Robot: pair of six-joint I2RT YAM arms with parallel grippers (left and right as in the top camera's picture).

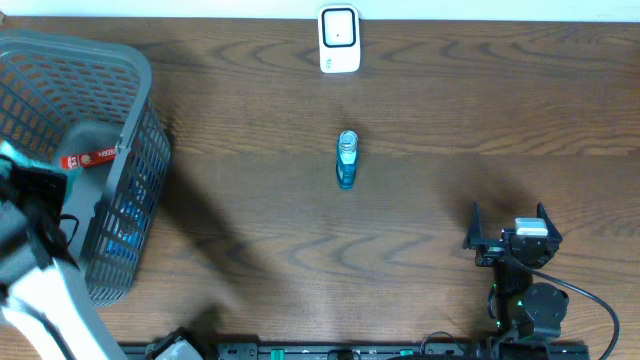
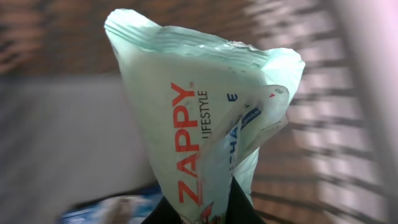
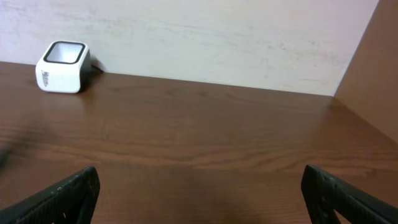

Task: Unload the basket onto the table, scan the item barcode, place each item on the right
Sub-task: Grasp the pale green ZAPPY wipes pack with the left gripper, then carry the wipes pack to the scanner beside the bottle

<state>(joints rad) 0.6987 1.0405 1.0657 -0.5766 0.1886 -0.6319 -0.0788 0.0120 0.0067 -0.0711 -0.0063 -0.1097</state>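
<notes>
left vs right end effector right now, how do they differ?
Left end effector is shut on a pale green Zappy packet; right end effector stands open, holding nothing. Left is at the grey basket on the table's left; right is low over bare wood at front right. Shared: both far from the white scanner.

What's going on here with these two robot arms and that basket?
The left gripper is up over the grey basket, shut on a pale green Zappy Lifestyle packet. The right gripper sits open over the table near the front right, holding nothing. A small blue bottle lies mid-table, and the white scanner stands at the far edge. Nothing is at the scanner yet.
</notes>
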